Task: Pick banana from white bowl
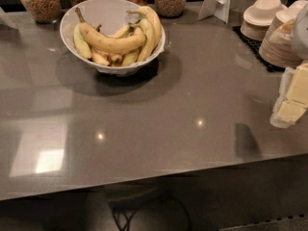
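Note:
The white bowl [103,6] stands at the back left of the grey table. It holds several bananas. The banana [111,42], long, curved and yellow with a dark brown stem pointing up to the left, lies across the top of the pile. A paler banana [153,25] leans on the bowl's right side, and shorter ones lie beneath. My gripper [291,100], pale cream, shows at the right edge of the camera view, far to the right of the bowl and above the table. It holds nothing that I can see.
Several glass jars [41,1] of cereal line the back edge. Stacked beige paper bowls and plates [269,20] sit on a black mat at the back right. A white card stand [219,1] is to the left of them. The table's front edge [154,174] runs across below.

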`<control>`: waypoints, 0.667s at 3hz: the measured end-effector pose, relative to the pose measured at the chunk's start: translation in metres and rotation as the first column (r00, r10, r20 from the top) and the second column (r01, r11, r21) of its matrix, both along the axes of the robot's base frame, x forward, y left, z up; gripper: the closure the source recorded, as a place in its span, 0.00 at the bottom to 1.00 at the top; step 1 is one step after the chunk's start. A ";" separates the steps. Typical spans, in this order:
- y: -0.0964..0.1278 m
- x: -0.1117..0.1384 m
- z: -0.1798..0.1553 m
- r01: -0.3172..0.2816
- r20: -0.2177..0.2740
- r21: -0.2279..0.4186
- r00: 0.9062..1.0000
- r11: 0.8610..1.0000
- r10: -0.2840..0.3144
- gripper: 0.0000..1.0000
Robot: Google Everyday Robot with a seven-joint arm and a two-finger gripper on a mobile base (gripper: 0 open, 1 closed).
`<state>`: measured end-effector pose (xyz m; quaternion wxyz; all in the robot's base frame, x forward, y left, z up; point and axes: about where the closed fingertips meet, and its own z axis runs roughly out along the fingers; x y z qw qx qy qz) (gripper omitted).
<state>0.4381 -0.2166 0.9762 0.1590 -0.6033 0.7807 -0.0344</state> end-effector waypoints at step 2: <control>0.003 0.005 0.001 -0.002 0.022 0.039 1.000 0.999 0.002 0.00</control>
